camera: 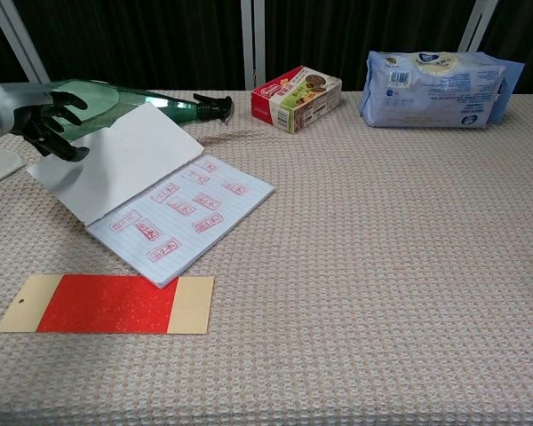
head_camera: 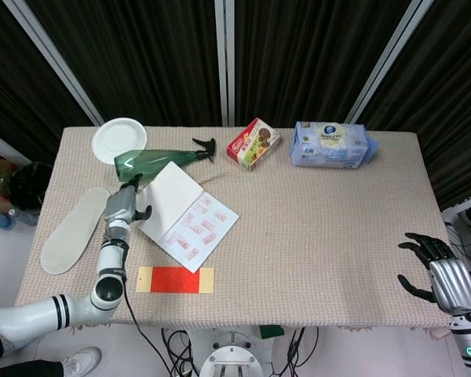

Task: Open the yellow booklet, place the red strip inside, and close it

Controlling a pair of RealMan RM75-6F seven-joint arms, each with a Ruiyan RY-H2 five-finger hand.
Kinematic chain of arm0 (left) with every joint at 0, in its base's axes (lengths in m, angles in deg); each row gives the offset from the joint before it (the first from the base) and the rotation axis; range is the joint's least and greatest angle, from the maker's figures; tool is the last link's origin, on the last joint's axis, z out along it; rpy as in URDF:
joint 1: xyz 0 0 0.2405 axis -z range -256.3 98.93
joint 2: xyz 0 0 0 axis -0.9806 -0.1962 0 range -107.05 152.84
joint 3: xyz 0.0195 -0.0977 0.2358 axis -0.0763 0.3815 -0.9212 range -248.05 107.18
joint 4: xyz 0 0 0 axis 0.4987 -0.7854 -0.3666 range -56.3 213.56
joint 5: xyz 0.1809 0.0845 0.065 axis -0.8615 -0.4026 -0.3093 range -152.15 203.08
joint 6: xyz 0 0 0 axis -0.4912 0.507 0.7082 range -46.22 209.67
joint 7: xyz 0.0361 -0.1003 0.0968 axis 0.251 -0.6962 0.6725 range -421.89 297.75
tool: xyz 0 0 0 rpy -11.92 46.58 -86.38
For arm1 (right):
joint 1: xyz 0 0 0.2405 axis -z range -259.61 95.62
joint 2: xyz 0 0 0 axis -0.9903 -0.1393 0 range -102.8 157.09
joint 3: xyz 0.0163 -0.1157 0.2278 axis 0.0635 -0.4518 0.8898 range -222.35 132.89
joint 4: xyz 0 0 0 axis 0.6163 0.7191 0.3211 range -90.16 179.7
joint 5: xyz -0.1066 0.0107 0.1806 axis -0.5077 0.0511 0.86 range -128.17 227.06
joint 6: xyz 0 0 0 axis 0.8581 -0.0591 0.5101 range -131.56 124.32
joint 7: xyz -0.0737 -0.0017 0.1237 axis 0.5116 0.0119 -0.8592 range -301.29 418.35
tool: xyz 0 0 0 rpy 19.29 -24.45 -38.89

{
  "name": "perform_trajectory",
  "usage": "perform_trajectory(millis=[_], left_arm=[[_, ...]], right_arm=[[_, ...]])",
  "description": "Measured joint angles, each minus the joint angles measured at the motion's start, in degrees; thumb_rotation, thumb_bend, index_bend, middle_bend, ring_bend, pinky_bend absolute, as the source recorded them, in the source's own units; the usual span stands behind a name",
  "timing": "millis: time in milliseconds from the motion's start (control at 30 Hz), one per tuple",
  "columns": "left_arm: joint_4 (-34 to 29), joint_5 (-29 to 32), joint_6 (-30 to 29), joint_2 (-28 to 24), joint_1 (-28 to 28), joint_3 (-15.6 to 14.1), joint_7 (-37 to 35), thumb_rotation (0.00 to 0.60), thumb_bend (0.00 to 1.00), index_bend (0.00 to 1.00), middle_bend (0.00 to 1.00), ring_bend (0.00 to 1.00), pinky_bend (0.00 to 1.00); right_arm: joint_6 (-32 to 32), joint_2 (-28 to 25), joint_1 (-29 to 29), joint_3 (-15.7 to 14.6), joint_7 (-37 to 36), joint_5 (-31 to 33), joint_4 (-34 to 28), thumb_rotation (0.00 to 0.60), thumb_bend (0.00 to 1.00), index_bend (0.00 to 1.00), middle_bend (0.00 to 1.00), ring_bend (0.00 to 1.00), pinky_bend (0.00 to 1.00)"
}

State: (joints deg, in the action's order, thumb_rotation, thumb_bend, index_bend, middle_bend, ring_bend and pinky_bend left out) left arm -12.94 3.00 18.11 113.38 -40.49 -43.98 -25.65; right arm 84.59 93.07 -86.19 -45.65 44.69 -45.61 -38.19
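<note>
The booklet [head_camera: 190, 222] lies open left of the table's middle, its stamped lined page [camera: 185, 216] facing up. My left hand [head_camera: 121, 206] is spread open just by the left edge of the white inner cover [camera: 115, 167], which leans back to the left, tilted low; the hand [camera: 37, 114] shows at the far left in the chest view. The red strip [head_camera: 175, 280] with tan ends lies flat near the front edge, just in front of the booklet [camera: 107, 303]. My right hand [head_camera: 440, 271] hangs open beyond the table's front right corner, holding nothing.
A green spray bottle [head_camera: 157, 163] lies right behind the booklet and hand [camera: 133, 96]. A white plate [head_camera: 119, 140] is at the back left, a pale insole [head_camera: 76, 228] along the left edge. A biscuit box [head_camera: 253, 144] and a blue wipes pack [head_camera: 331, 144] stand at the back.
</note>
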Motion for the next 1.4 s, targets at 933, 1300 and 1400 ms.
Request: perform_trajectory(millis=[933, 1300, 1400], left_arm=[[9.5, -48.9, -1.4, -6.5, -6.8, -26.8, -4.3, 0.600, 0.21, 0.00, 0.00, 0.00, 0.10], [18.7, -52.6, -0.7, 1.0, -5.9, -25.1, -10.1, 0.600, 0.18, 0.00, 0.00, 0.00, 0.10], [19.9, -53.1, -1.1, 1.9, -5.7, -24.4, -10.3, 0.600, 0.18, 0.00, 0.00, 0.00, 0.10]], right_arm=[[0.0, -0.3, 0.0, 0.0, 3.2, 0.0, -2.6, 0.600, 0.21, 0.32, 0.18, 0.18, 0.21], [0.1, -0.6, 0.1, 0.0, 4.4, -0.1, -3.8, 0.600, 0.21, 0.32, 0.18, 0.18, 0.21], [0.1, -0.7, 0.3, -0.1, 4.3, 0.2, -3.7, 0.600, 0.21, 0.32, 0.18, 0.18, 0.21]])
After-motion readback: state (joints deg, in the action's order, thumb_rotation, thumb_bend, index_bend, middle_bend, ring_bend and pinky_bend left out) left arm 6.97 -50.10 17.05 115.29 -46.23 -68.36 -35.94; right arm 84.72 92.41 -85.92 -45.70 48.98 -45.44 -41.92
